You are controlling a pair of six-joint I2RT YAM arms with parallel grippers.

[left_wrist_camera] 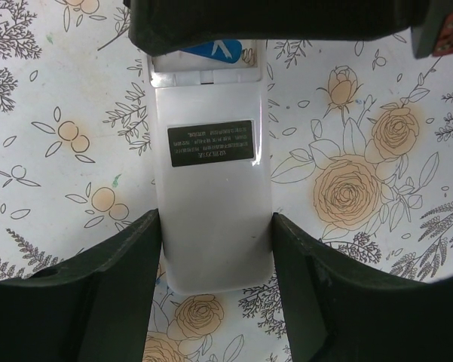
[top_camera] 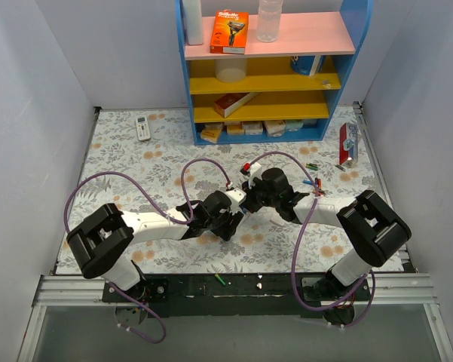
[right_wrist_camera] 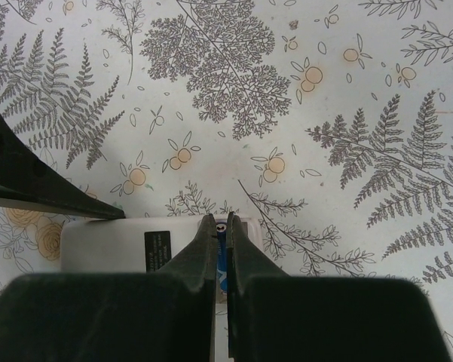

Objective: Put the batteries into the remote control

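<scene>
Remote control [left_wrist_camera: 211,151] lies white back up on the table [top_camera: 136,166], and the left gripper [left_wrist_camera: 215,234] clamps its long sides. We judge it light, stiff, slick plastic, so a side hold suits. Right gripper [right_wrist_camera: 221,226] is closed, tips at the battery recess [left_wrist_camera: 203,74] over a blue battery [left_wrist_camera: 211,51] — tiny, hard, likely to roll. Spare batteries [top_camera: 311,167] lie well apart, to the right.

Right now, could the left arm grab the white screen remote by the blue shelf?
Probably not: the left gripper is clamped on the remote control, so it would need to let go first.
</scene>
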